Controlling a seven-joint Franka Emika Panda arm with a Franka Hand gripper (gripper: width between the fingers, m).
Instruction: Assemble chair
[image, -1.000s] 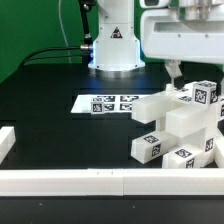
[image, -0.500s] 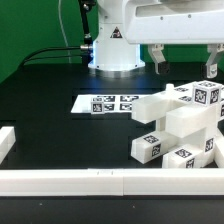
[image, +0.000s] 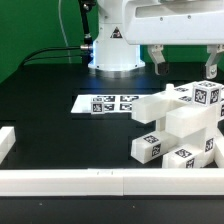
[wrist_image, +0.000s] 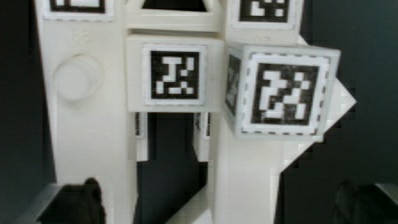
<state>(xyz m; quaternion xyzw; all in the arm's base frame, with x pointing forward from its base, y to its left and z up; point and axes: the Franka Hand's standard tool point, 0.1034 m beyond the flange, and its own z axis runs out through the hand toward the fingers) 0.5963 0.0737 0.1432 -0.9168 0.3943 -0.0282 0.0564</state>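
The chair (image: 178, 125) is a cluster of white blocky pieces with black-and-white tags, on the black table at the exterior view's right. My gripper (image: 184, 62) hangs just above the cluster's top, open and empty, with one finger (image: 157, 57) on each side. In the wrist view the gripper (wrist_image: 222, 205) looks straight down on the chair's tagged blocks (wrist_image: 281, 90) and upright panels (wrist_image: 80, 120). The dark fingertips (wrist_image: 75, 200) stand wide apart with the white pieces between them. I cannot tell if they touch.
The marker board (image: 108, 103) lies flat on the table, left of the chair. A long white rail (image: 90, 182) runs along the front edge and a short one (image: 5, 142) stands at the left. The arm's base (image: 112, 45) stands at the back.
Since a second ago the hand has risen and shifted to the exterior view's left, so both fingers show spread above the chair. Nothing has moved in the last half second.
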